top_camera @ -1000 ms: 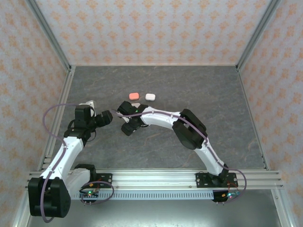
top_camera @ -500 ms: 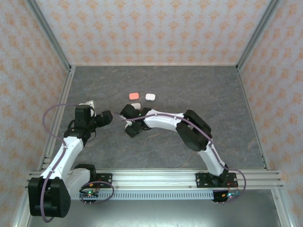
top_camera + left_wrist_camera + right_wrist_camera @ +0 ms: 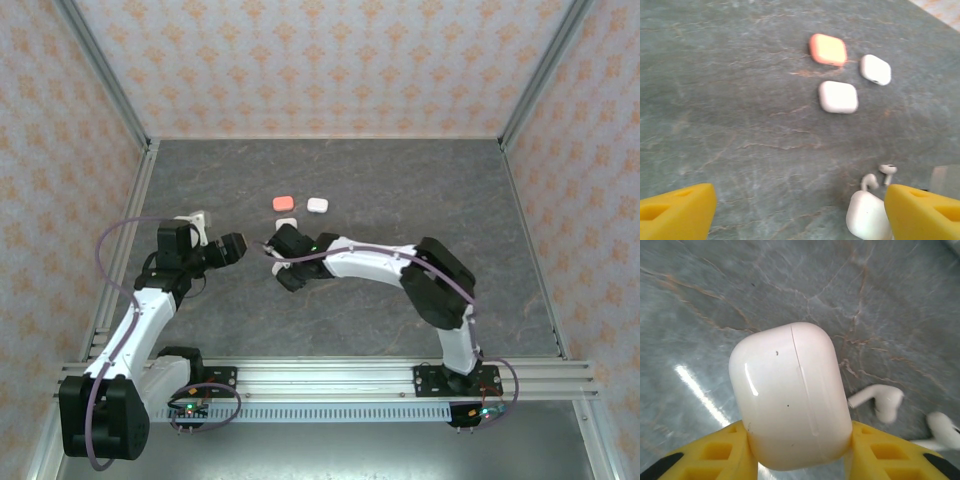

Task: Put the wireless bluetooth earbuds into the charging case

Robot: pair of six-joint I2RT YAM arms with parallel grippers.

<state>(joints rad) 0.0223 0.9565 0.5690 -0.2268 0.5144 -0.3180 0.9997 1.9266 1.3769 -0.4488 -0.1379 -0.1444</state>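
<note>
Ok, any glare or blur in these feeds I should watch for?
Right wrist: a bright glare streak on the grey marbled tabletop, sheen on the glossy white rounded plastic case; the small white bent plastic earbuds beside it look soft. Left wrist: whole frame slightly blurred. Top external: even light, sharp.

L wrist view, counts.
Rounded plastic charging cases: 4 tot.
- Salmon-pink rounded plastic case (image 3: 827, 49): 1, at 1 o'clock.
- White: 3. Outer white rounded plastic case (image 3: 875, 69) 2 o'clock, middle white rounded plastic case (image 3: 838, 96) nr centre, lower white glossy rounded plastic case (image 3: 867, 215) 5 o'clock.

Small white bent plastic earbuds: 2. First earbud (image 3: 870, 181), second earbud (image 3: 886, 172), both 4 o'clock.
</note>
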